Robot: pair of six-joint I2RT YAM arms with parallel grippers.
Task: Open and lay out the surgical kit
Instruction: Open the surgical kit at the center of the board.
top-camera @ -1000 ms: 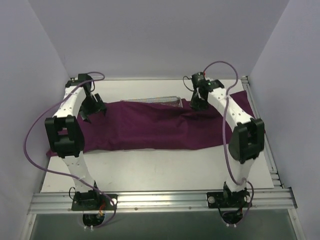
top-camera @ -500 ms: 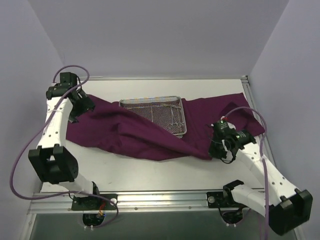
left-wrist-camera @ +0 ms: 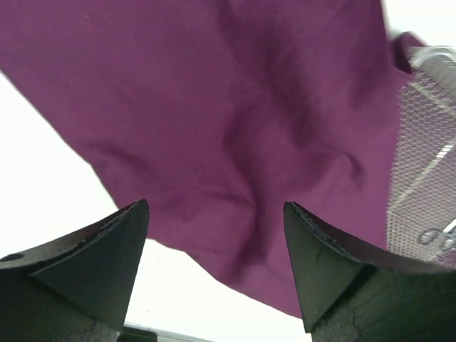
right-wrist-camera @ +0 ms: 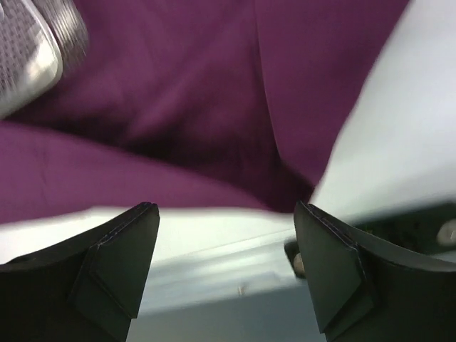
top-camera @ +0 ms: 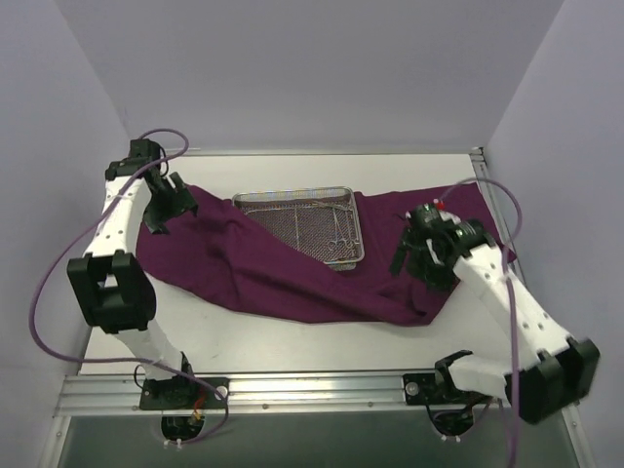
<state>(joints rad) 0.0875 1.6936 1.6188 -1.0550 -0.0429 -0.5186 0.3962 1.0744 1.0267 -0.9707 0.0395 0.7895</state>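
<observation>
The dark purple cloth wrap point(top-camera: 253, 268) lies spread across the table, rumpled, with its near edge folded. The silver wire-mesh tray point(top-camera: 292, 200) sits on it at the back, its left front part covered by a cloth fold. Thin metal instruments point(top-camera: 338, 237) lie in the tray's right side. My left gripper point(top-camera: 162, 214) hangs open over the cloth's left end point(left-wrist-camera: 214, 107), nothing between its fingers point(left-wrist-camera: 100, 256). My right gripper point(top-camera: 409, 255) stands open above the cloth's right part point(right-wrist-camera: 178, 107), empty, with the tray's corner point(right-wrist-camera: 28, 50) at the upper left.
The white tabletop point(top-camera: 292, 341) shows in front of the cloth. An aluminium rail point(top-camera: 312, 390) carrying both arm bases runs along the near edge. Lilac walls close in the left, back and right sides. Purple cables loop off both arms.
My right gripper has opened and let go of the cloth's front right edge, then risen back over it. The cloth has settled flatter there. My left gripper has risen slightly.
</observation>
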